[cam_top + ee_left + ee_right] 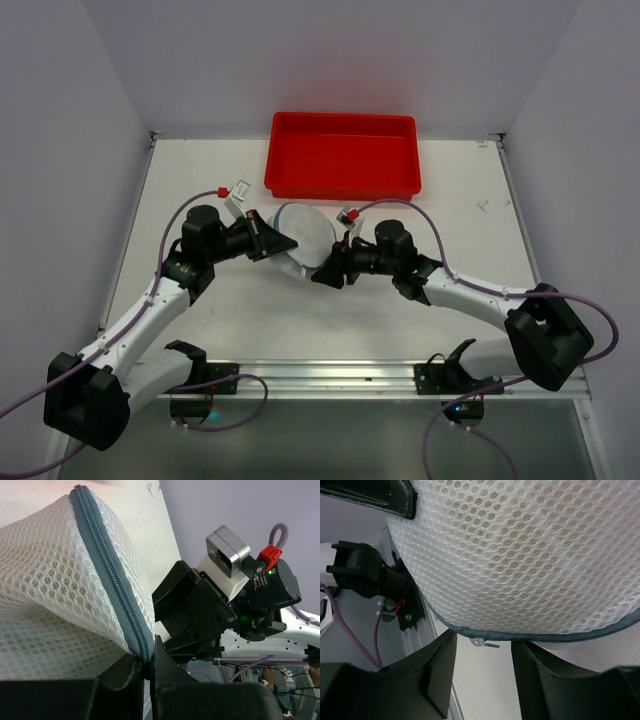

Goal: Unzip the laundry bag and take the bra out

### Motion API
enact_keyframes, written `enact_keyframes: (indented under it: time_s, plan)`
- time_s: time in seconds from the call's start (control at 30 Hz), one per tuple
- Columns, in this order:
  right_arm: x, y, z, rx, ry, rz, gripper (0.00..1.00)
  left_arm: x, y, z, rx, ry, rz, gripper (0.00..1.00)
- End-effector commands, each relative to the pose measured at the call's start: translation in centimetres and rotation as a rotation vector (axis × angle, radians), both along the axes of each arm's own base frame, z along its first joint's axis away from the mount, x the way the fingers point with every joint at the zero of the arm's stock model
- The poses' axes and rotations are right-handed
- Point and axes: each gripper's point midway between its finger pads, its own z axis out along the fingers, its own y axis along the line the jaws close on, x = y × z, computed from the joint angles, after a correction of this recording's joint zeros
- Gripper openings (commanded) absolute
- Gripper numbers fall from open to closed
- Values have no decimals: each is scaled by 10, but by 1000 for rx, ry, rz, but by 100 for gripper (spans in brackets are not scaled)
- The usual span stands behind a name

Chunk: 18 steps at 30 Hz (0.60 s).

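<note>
Mid-bench, just before the red rectangular plastic tray (340, 187) at the far edge, our left gripper (274, 242) pinches the dark zipper rim (112, 575) of the round white mesh laundry bag (303, 232), while our right gripper (319, 268) stands spread, the small pale zipper pull (484, 642) at its fingertips.
</note>
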Motion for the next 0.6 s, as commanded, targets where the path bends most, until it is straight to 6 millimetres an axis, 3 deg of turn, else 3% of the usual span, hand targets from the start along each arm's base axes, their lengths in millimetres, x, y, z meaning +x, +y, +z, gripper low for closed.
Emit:
enact_keyframes:
  time_s: [0.0, 0.17, 0.3, 0.53, 0.57]
  plan:
    - [1, 3, 32, 77, -125, 38, 47, -8, -4, 16, -46, -43, -51, 0]
    - [2, 0, 33, 77, -135, 18, 27, -9, -4, 15, -43, -45, -54, 0]
    - [2, -6, 28, 53, -132, -3, 2, -7, -4, 16, -37, -53, -56, 0]
    - [4, -32, 20, -64, -126, -106, 0, 2, -3, 1, 36, -68, -69, 0]
    - [7, -42, 8, -125, -108, -154, 0, 4, -4, -6, 59, -70, -80, 0]
